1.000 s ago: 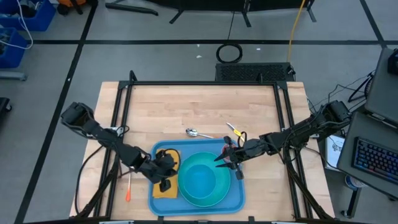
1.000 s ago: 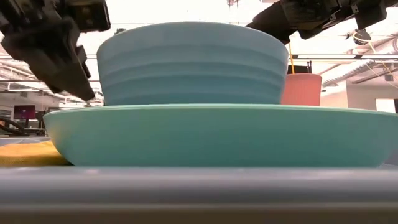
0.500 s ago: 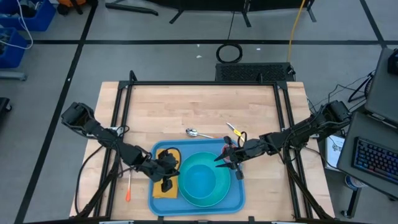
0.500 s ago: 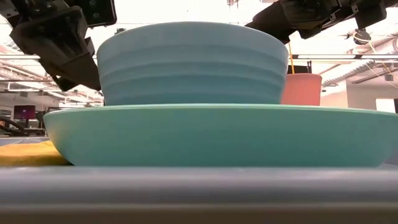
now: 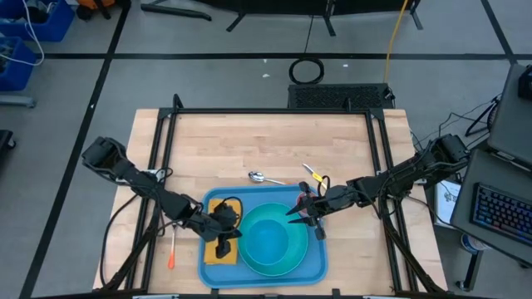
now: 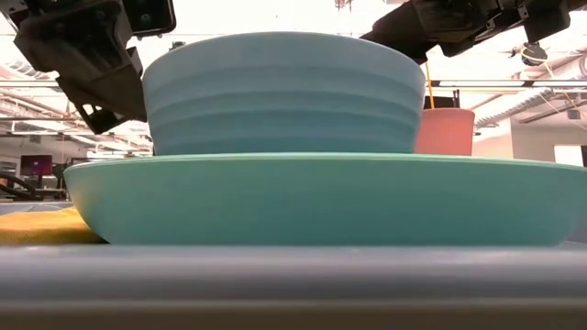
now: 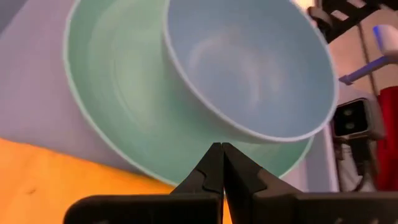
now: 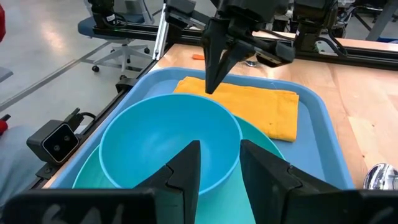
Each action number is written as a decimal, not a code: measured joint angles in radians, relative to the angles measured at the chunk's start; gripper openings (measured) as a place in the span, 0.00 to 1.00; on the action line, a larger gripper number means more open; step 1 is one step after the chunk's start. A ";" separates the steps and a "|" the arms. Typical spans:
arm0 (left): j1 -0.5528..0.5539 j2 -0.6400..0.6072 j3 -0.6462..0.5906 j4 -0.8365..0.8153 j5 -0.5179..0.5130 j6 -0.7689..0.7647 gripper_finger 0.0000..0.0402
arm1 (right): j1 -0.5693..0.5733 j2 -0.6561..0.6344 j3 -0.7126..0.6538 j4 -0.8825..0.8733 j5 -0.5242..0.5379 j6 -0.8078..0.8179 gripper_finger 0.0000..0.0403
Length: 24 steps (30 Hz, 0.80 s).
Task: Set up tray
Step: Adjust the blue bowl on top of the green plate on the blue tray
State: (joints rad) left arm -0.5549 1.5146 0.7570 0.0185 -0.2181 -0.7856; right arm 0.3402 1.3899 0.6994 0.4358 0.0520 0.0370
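Note:
The blue tray (image 5: 320, 266) lies near the table's front edge. On it rests a turquoise plate (image 5: 249, 264), and a light blue bowl (image 5: 264, 242) stands inside the plate on its base. A yellow napkin (image 5: 218, 256) lies flat on the tray's left part. My left gripper (image 5: 224, 248) hangs shut just above the napkin, beside the plate (image 7: 124, 124), touching nothing. My right gripper (image 8: 221, 144) is above the bowl's far right rim. My right gripper hovers above the bowl's rim (image 8: 240, 138) on its far right side, with neither finger (image 8: 186, 165) inside the bowl. The fingers come almost level from the table's right and lie clear above the rim. The bowl stands upright on the plate (image 6: 321, 197).
A salmon cup (image 6: 445, 131) stands behind the bowl. A spoon (image 5: 264, 177) and a yellow-handled utensil (image 5: 314, 174) lie on the bare wood beyond the tray. An orange stick (image 5: 170, 253) lies left of the tray.
My left gripper has tipped its fingertips upward, rising a little from the napkin beside the bowl, and has stayed shut. The bowl, plate and napkin have not moved.

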 joint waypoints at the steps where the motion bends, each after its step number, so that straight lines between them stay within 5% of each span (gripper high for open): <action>1: 0.003 0.004 0.000 0.008 0.012 0.000 0.00 | 0.000 0.000 0.000 0.000 0.000 0.000 0.25; 24: 0.044 0.103 -0.001 0.121 0.083 0.003 0.00 | 0.000 0.000 0.000 0.000 0.000 0.000 0.25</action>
State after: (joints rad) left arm -0.5110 1.6173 0.7564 0.1399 -0.1355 -0.7829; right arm 0.3402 1.3903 0.6991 0.4355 0.0519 0.0370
